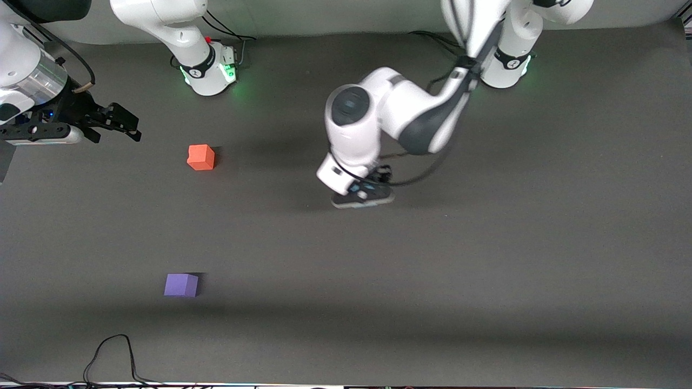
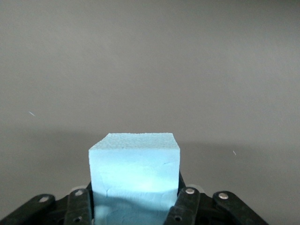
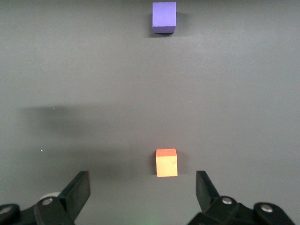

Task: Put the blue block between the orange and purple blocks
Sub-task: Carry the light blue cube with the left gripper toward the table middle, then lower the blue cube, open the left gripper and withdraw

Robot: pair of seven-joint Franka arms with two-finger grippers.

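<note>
Light sky-blue foam cube [image 2: 134, 176] clamped in left gripper [image 1: 363, 195] jaws over mid dark tabletop [image 1: 486, 259]; right gripper [image 3: 143, 190] waiting, jaws apart.
Risk: landing off-line, well apart from gap between orange-red matte cube [image 1: 201, 157] and violet matte cube [image 1: 181, 284].

You'll see the blue block [image 2: 134, 164] has a grainy, foam-like matt surface, and the orange block [image 1: 201, 157] and purple block [image 1: 181, 284] look equally matt. The worktop [image 1: 486, 259] is a dull dark grey sheet, while the arm shells are glossy white plastic.
</note>
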